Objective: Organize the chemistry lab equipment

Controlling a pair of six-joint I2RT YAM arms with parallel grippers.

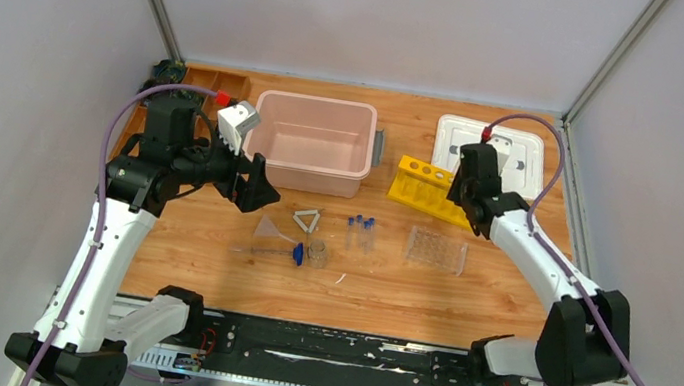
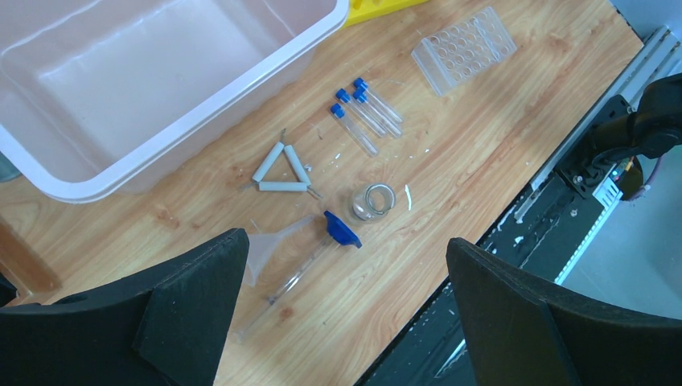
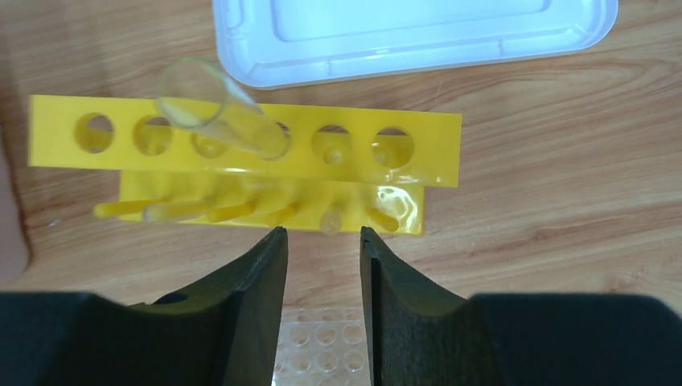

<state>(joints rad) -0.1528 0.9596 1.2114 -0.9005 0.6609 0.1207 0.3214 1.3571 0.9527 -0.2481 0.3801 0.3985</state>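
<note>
The yellow holed rack is the reference for everything here. A clear glass tube sits in one of its middle holes, standing upright with its open mouth up. The right gripper hovers over the rack's near edge, fingers a narrow gap apart and holding nothing. The step looks like seating that tube properly. It should be gripped lightly high on the glass, kept upright, then lowered straight so the base finds the peg row below (a sideways shove could tip the light rack). The clear vial tray lies just on the near side of the rack, so any retreat should rise first. Well to the rack's left lie the blue-capped vials, tiny beaker, pale triangle and funnel. The left gripper hangs above them, spread wide and empty.
</note>
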